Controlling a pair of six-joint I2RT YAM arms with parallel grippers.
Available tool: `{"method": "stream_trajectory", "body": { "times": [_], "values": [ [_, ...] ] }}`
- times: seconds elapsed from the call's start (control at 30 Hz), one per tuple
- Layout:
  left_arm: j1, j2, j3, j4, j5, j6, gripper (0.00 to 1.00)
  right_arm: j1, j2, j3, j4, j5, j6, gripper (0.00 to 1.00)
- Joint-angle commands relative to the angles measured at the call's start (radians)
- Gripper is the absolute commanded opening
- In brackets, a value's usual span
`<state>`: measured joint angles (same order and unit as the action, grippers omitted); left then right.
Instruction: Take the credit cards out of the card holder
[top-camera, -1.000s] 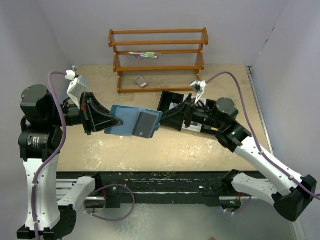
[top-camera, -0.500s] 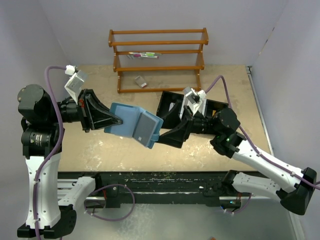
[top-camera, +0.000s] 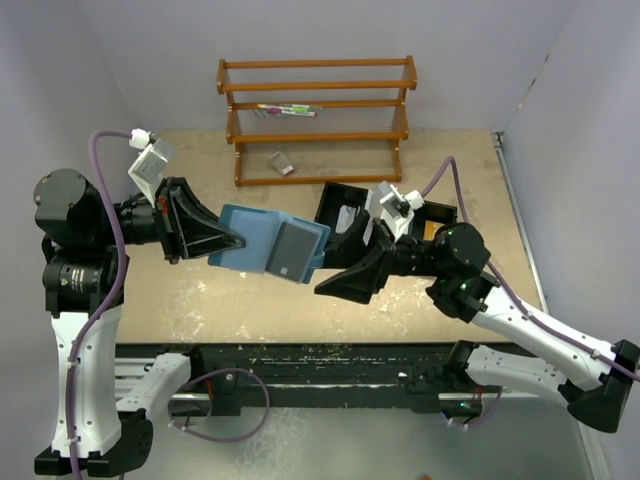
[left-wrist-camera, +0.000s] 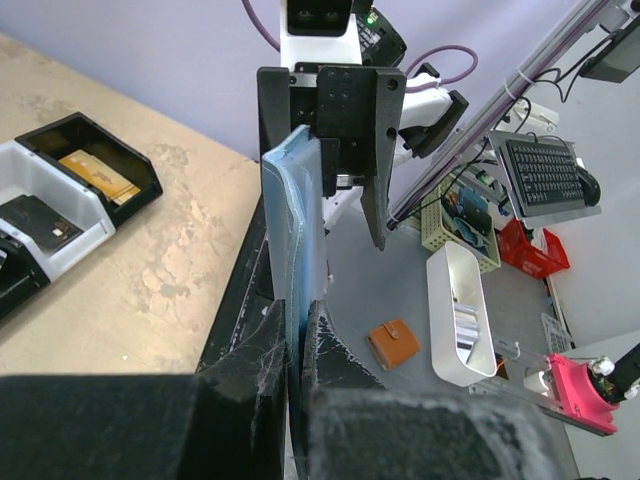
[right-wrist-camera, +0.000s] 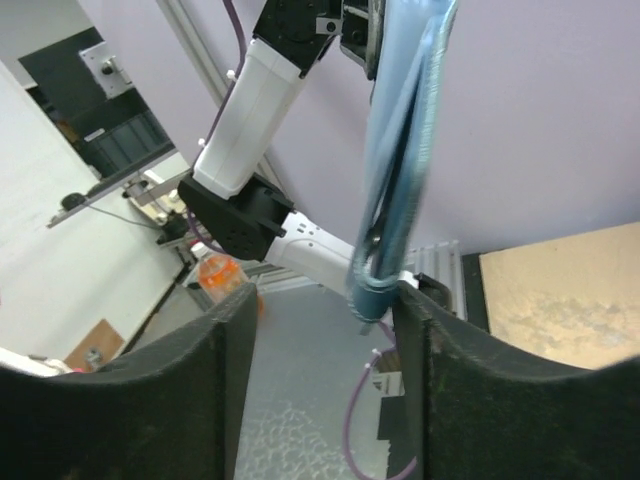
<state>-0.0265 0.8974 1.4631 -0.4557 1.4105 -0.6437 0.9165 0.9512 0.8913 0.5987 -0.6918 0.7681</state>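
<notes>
The black tray (top-camera: 335, 200), right of the desk's (top-camera: 200, 310) middle, holds an orange-brown item (left-wrist-camera: 98, 174). My left gripper (top-camera: 235, 243) pinches the card holder (top-camera: 255, 240) above mid-desk, a grey credit card (top-camera: 293, 250) in its pocket, long axis pointing at my spread right gripper (top-camera: 322, 284).

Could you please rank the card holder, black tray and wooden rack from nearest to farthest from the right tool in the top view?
1. card holder, just left of the right tool
2. black tray, on the table behind it
3. wooden rack, at the far end
</notes>
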Motion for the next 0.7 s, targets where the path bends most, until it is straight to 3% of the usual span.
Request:
{"method": "stream_trajectory", "body": {
  "times": [0.0, 0.23, 0.37, 0.47, 0.67],
  "values": [
    [0.005, 0.002, 0.016, 0.054, 0.004, -0.030, 0.00, 0.007, -0.028, 0.019, 0.006, 0.053, -0.025, 0.53],
    [0.005, -0.002, 0.016, 0.059, 0.017, -0.039, 0.00, 0.007, -0.006, 0.089, -0.097, 0.138, -0.041, 0.32],
    [0.005, -0.003, 0.015, 0.065, 0.027, -0.048, 0.00, 0.007, -0.001, 0.103, -0.110, 0.151, -0.040, 0.25],
    [0.005, -0.002, 0.014, 0.069, 0.035, -0.055, 0.00, 0.007, -0.012, 0.103, -0.099, 0.161, -0.037, 0.13],
    [0.004, -0.007, 0.005, 0.099, 0.055, -0.088, 0.00, 0.007, -0.018, 0.107, -0.096, 0.161, -0.038, 0.12]
  ]
}}
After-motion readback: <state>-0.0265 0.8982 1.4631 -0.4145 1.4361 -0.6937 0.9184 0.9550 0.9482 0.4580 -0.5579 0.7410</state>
